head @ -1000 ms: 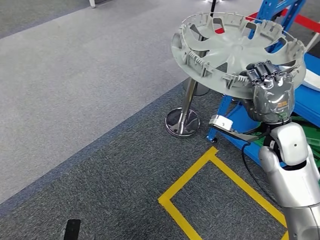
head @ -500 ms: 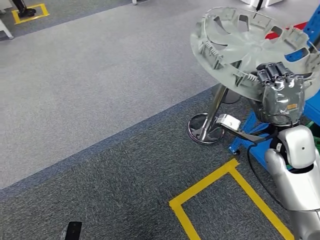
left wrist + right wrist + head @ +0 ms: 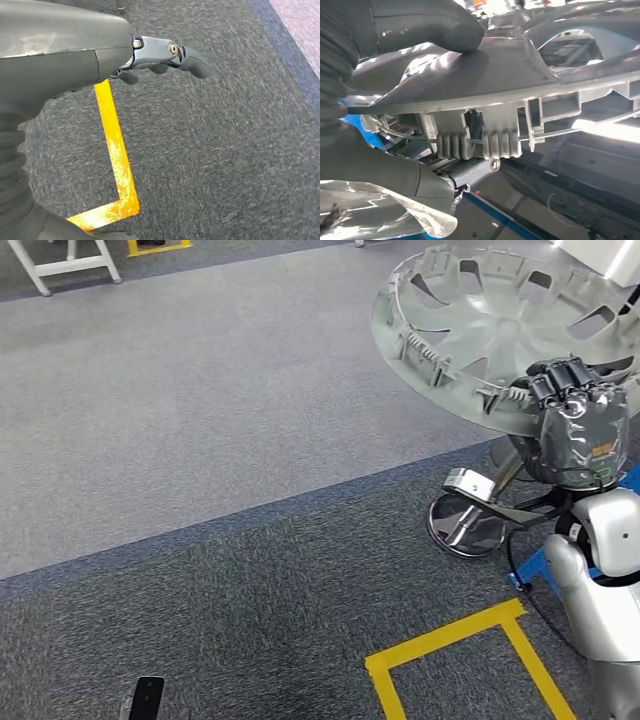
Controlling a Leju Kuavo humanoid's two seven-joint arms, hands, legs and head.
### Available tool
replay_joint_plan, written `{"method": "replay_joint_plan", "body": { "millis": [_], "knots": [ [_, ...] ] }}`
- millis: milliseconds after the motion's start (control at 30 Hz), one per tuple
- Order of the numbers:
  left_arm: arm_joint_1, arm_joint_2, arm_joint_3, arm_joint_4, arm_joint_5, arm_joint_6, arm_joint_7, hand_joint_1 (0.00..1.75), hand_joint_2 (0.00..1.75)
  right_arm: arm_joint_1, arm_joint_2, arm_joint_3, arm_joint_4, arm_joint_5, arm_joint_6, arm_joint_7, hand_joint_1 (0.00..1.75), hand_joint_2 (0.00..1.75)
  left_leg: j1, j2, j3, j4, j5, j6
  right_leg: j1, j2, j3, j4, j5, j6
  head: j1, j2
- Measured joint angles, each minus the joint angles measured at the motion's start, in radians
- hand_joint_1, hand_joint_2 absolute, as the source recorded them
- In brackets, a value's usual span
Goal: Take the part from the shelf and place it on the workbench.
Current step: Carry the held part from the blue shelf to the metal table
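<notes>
- Grey plastic part (image 3: 498,335), a round wheel-cover with spoke-shaped openings, sits in the upper right of the head view, held nearly flat above the floor.
- Right hand (image 3: 577,430) grips the part at its near rim; dark fingers (image 3: 562,377) curl over the rim's top edge.
- Right wrist view: the thick grey thumb (image 3: 429,22) presses on one face of the part (image 3: 490,75), with the hand's body against the opposite face, so the rim is pinched between them.
- Left hand (image 3: 75,55) holds nothing; its fingers (image 3: 188,57) are extended and slightly curled above the dark carpet (image 3: 226,150).
- Yellow floor tape (image 3: 453,645) forms a corner at lower right of the head view.
- Chrome stand base (image 3: 464,525) rests on the carpet below the part.
</notes>
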Motion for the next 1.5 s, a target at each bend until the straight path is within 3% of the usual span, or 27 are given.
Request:
{"method": "replay_joint_plan", "body": {
  "millis": [33,100,167,233,300,367,400,433,500,567,633,733,767,833,900,933,967,1033,1100,1200,1233,1300,1367,1400,1433,1500],
  "knots": [
    [-0.001,0.0,-0.001,0.0,-0.002,0.001,0.004,0.0,1.75,-0.004,-0.001,0.0,0.001,0.0,0.001,-0.001,1.75,1.75,0.001,-0.011,-0.007,0.012,-0.004,-0.006,-0.004,0.021,0.02,-0.043,0.014,0.0,0.0,0.0],
    [0.0,0.001,-0.004,0.0,-0.008,0.005,0.014,0.0,1.75,-0.01,-0.003,-0.003,0.002,-0.002,0.002,-0.002,1.75,1.75,0.003,-0.027,-0.021,0.024,-0.006,-0.016,-0.005,0.045,0.035,-0.067,0.009,-0.005,-0.001,0.0],
    [0.006,0.002,-0.006,0.0,-0.013,0.012,0.028,0.0,1.75,-0.012,-0.004,-0.006,0.002,-0.005,0.003,-0.003,1.75,1.75,0.007,-0.038,-0.025,0.024,-0.005,-0.022,-0.002,0.029,0.039,-0.069,0.008,-0.015,-0.002,0.0],
    [0.008,0.002,-0.007,0.0,-0.015,0.021,0.043,0.0,1.75,-0.013,-0.004,-0.01,0.002,-0.003,0.004,-0.001,1.75,1.75,0.004,-0.002,-0.036,0.05,-0.023,-0.031,-0.003,0.013,0.047,-0.072,0.007,-0.027,-0.008,0.0],
    [0.005,0.001,-0.009,0.0,-0.016,0.028,0.051,0.0,1.75,-0.013,-0.004,-0.014,0.003,0.003,0.005,0.001,1.75,1.75,0.004,0.061,-0.081,0.148,-0.068,-0.041,0.001,-0.003,0.056,-0.074,0.003,-0.037,-0.013,0.0],
    [0.003,0.0,-0.011,0.0,-0.015,0.032,0.057,0.0,1.75,-0.013,-0.004,-0.016,0.004,0.009,0.005,0.003,1.75,1.75,0.008,0.085,-0.143,0.268,-0.107,-0.043,0.005,-0.018,0.063,-0.074,-0.003,-0.043,-0.015,0.0],
    [0.003,-0.001,-0.011,0.0,-0.014,0.036,0.061,0.0,1.75,-0.013,-0.004,-0.016,0.005,0.01,0.005,0.004,1.75,1.75,0.01,0.087,-0.159,0.295,-0.106,-0.041,0.006,-0.024,0.067,-0.074,-0.006,-0.044,-0.015,0.0],
    [0.003,-0.001,-0.011,0.0,-0.014,0.04,0.065,0.0,1.75,-0.013,-0.004,-0.016,0.006,0.011,0.005,0.005,1.75,1.75,0.009,0.088,-0.158,0.285,-0.087,-0.038,0.007,-0.028,0.071,-0.074,-0.009,-0.044,-0.015,0.0],
    [0.003,-0.002,-0.012,0.0,-0.014,0.05,0.07,0.0,1.75,-0.014,-0.004,-0.017,0.009,0.011,0.005,0.006,1.75,1.75,0.006,0.088,-0.113,0.176,-0.014,-0.029,0.007,-0.033,0.082,-0.074,-0.017,-0.041,-0.015,0.0],
    [0.002,-0.001,-0.012,0.0,-0.014,0.061,0.074,0.0,1.75,-0.016,-0.004,-0.017,0.012,0.011,0.004,0.006,1.75,1.75,-0.002,0.087,-0.066,0.075,0.031,-0.021,0.006,-0.034,0.087,-0.076,-0.022,-0.033,-0.015,0.0],
    [0.001,-0.001,-0.012,0.0,-0.014,0.074,0.082,0.0,1.75,-0.016,-0.004,-0.016,0.014,0.013,0.003,0.005,1.75,1.75,-0.011,0.086,-0.054,0.048,0.032,-0.014,0.003,-0.034,0.086,-0.082,-0.021,-0.021,-0.016,0.0],
    [-0.002,-0.001,-0.011,0.0,-0.013,0.094,0.089,0.0,1.75,-0.014,-0.004,-0.016,0.017,0.013,0.003,0.005,1.75,1.75,-0.009,0.086,-0.036,0.005,0.03,-0.002,0.0,-0.039,0.076,-0.078,-0.035,-0.009,-0.015,0.0],
    [-0.003,-0.001,-0.011,0.0,-0.013,0.098,0.089,0.0,1.75,-0.012,-0.004,-0.016,0.019,0.012,0.002,0.006,1.75,1.75,-0.007,0.086,-0.03,-0.009,0.032,0.004,0.001,-0.04,0.061,-0.049,-0.054,-0.009,-0.013,0.0],
    [-0.002,-0.003,-0.011,0.0,-0.014,0.103,0.092,0.0,1.75,-0.008,-0.004,-0.016,0.022,0.012,0.002,0.007,1.75,1.75,-0.006,0.085,-0.029,-0.017,0.035,0.011,0.005,-0.039,0.004,0.064,-0.107,-0.01,-0.007,0.0],
    [0.0,-0.005,-0.011,0.0,-0.014,0.104,0.097,0.0,1.75,-0.002,-0.004,-0.016,0.026,0.012,0.002,0.009,1.75,1.75,-0.006,0.085,-0.03,-0.016,0.036,0.011,0.006,-0.039,-0.047,0.16,-0.128,-0.006,-0.004,0.0],
    [0.001,-0.006,-0.011,0.0,-0.015,0.104,0.099,0.0,1.75,0.0,-0.004,-0.016,0.028,0.012,0.001,0.01,1.75,1.75,-0.006,0.085,-0.031,-0.015,0.036,0.011,0.006,-0.039,-0.05,0.161,-0.113,-0.004,-0.004,0.0],
    [0.001,-0.006,-0.011,0.0,-0.016,0.105,0.101,0.0,1.75,0.003,-0.004,-0.016,0.029,0.012,0.001,0.012,1.75,1.75,-0.005,0.085,-0.031,-0.013,0.036,0.01,0.005,-0.041,-0.032,0.122,-0.083,-0.002,-0.003,0.0],
    [0.001,-0.007,-0.011,0.0,-0.019,0.106,0.103,0.0,1.75,0.007,-0.003,-0.016,0.03,0.012,0.0,0.014,1.75,1.75,-0.005,0.084,-0.034,-0.006,0.037,0.005,0.004,-0.042,0.039,-0.008,-0.025,0.001,-0.004,0.0],
    [0.001,-0.007,-0.011,0.0,-0.022,0.108,0.105,0.0,1.75,0.01,-0.003,-0.017,0.029,0.013,-0.003,0.015,1.75,1.75,-0.006,0.082,-0.039,0.004,0.039,-0.004,0.007,-0.039,0.079,-0.078,-0.002,-0.004,-0.004,0.0],
    [0.003,-0.006,-0.011,0.0,-0.023,0.111,0.106,0.0,1.75,0.011,-0.003,-0.018,0.029,0.016,-0.006,0.017,1.75,1.75,-0.005,0.08,-0.047,0.011,0.046,-0.02,0.01,-0.037,0.072,-0.083,0.006,-0.024,-0.004,0.0],
    [0.004,-0.006,-0.011,0.0,-0.023,0.111,0.106,0.0,1.75,0.011,-0.003,-0.018,0.029,0.016,-0.006,0.017,1.75,1.75,-0.004,0.081,-0.052,0.02,0.032,-0.026,0.009,-0.039,0.067,-0.083,0.012,-0.033,-0.006,0.0],
    [0.005,-0.006,-0.011,0.0,-0.023,0.112,0.105,0.0,1.75,0.011,-0.003,-0.018,0.029,0.017,-0.006,0.019,1.75,1.75,0.001,0.084,-0.078,0.099,-0.039,-0.038,0.009,-0.043,0.054,-0.085,0.025,-0.049,-0.009,0.0],
    [0.005,-0.006,-0.011,0.0,-0.023,0.115,0.105,0.0,1.75,0.013,-0.002,-0.018,0.029,0.018,-0.006,0.019,1.75,1.75,0.006,0.085,-0.111,0.23,-0.126,-0.045,0.013,-0.045,0.036,-0.084,0.039,-0.054,-0.011,0.0],
    [0.006,-0.006,-0.011,0.0,-0.023,0.117,0.105,0.0,1.75,0.015,-0.002,-0.018,0.029,0.018,-0.006,0.019,1.75,1.75,0.007,0.085,-0.117,0.277,-0.15,-0.046,0.015,-0.046,0.027,-0.084,0.046,-0.055,-0.011,0.0],
    [0.006,-0.006,-0.011,0.0,-0.023,0.119,0.105,0.0,1.75,0.017,-0.002,-0.018,0.029,0.019,-0.007,0.019,1.75,1.75,0.008,0.085,-0.106,0.29,-0.155,-0.045,0.017,-0.046,0.017,-0.084,0.053,-0.055,-0.011,0.0],
    [0.006,-0.005,-0.011,0.0,-0.023,0.124,0.106,0.0,1.75,0.02,-0.002,-0.02,0.029,0.019,-0.007,0.021,1.75,1.75,0.006,0.085,-0.031,0.206,-0.123,-0.036,0.019,-0.047,0.0,-0.084,0.067,-0.053,-0.011,0.0]
  ]
}}
